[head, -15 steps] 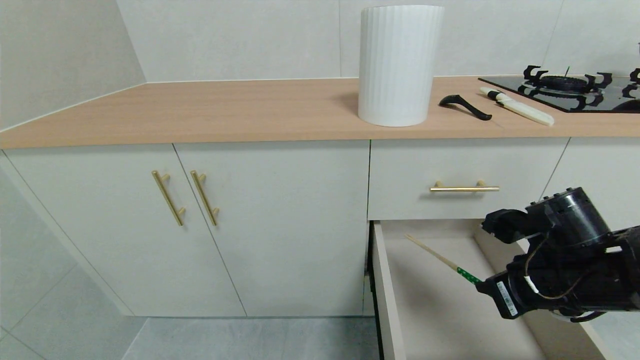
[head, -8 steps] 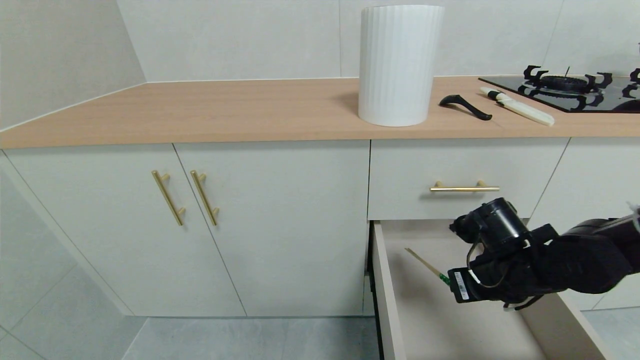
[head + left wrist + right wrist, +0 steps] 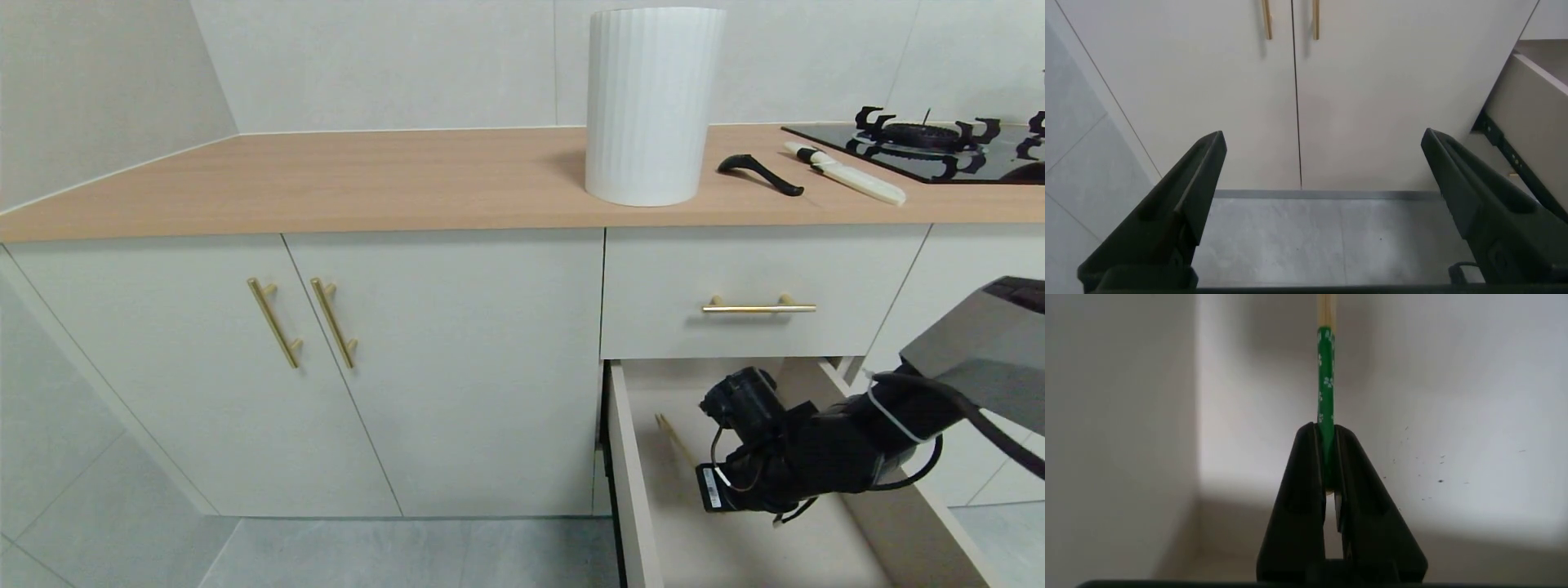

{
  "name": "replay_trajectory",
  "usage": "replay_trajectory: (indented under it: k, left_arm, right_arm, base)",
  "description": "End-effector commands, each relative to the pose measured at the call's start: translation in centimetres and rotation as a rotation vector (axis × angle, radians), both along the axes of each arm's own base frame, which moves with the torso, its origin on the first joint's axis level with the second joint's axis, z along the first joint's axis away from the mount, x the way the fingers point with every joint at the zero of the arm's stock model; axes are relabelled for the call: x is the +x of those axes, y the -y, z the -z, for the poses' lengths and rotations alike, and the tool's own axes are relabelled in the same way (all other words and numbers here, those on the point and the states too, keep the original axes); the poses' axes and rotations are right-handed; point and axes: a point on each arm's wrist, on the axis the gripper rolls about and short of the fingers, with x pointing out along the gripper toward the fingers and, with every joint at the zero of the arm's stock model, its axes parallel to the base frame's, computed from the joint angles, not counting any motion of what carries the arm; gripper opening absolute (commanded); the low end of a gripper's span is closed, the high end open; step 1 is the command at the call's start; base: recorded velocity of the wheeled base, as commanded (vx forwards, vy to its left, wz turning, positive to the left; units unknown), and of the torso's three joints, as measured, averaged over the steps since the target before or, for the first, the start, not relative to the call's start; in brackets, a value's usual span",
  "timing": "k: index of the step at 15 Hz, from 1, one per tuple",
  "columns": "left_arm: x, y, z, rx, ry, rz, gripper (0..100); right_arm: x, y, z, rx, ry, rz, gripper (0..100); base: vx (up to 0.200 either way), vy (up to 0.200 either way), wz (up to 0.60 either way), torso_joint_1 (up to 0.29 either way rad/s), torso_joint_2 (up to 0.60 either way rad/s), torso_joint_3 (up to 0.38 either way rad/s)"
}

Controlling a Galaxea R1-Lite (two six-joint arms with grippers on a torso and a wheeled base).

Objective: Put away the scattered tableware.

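A pair of wooden chopsticks [image 3: 674, 438] with green flowered ends [image 3: 1325, 376] is clamped in my right gripper [image 3: 1328, 457]. That gripper [image 3: 712, 462] sits low inside the open lower drawer [image 3: 629, 482], near its left wall, with the chopsticks pointing toward the back left corner. On the wooden counter lie a black-handled utensil [image 3: 761, 174] and a white knife [image 3: 845, 172]. My left gripper [image 3: 1323, 151] is open and holds nothing; it hangs low in front of the cabinet doors [image 3: 1298, 90], above the floor.
A tall white ribbed container [image 3: 649, 106] stands on the counter beside the utensils. A black gas hob [image 3: 931, 147] is at the far right. The upper drawer with a gold handle [image 3: 759, 308] is closed. The drawer's side [image 3: 1535, 98] juts out beside my left gripper.
My right arm has moved left and down, deeper into the open drawer, carrying the chopsticks with it. Nothing on the counter has moved.
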Motion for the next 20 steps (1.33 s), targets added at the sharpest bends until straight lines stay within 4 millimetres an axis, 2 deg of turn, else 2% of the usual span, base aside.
replay_trajectory:
  k: [1, 5, 16, 17, 20]
  left_arm:
    - [0.0, 0.0, 0.0, 0.001, -0.001, -0.001, 100]
    - [0.0, 0.0, 0.0, 0.001, -0.001, -0.001, 100]
    - [0.0, 0.0, 0.0, 0.000, -0.003, -0.001, 100]
    - [0.0, 0.0, 0.0, 0.000, -0.001, -0.001, 100]
    - [0.0, 0.0, 0.0, 0.001, -0.001, -0.001, 100]
  right_arm:
    - [0.4, -0.3, 2.8, -0.033, -0.064, -0.001, 0]
    - [1.3, -0.5, 5.2, -0.100, -0.080, 0.023, 0]
    - [1.7, -0.7, 5.2, -0.110, -0.047, 0.035, 0]
    - [1.7, -0.7, 5.2, -0.109, -0.046, 0.036, 100]
    - [1.7, -0.7, 5.1, -0.108, -0.045, 0.036, 100]
  base:
    - [0.000, 0.000, 0.00, 0.000, 0.00, 0.000]
    - [0.000, 0.000, 0.00, 0.000, 0.00, 0.000]
    - [0.000, 0.000, 0.00, 0.000, 0.00, 0.000]
    - [0.000, 0.000, 0.00, 0.000, 0.00, 0.000]
    - [0.000, 0.000, 0.00, 0.000, 0.00, 0.000]
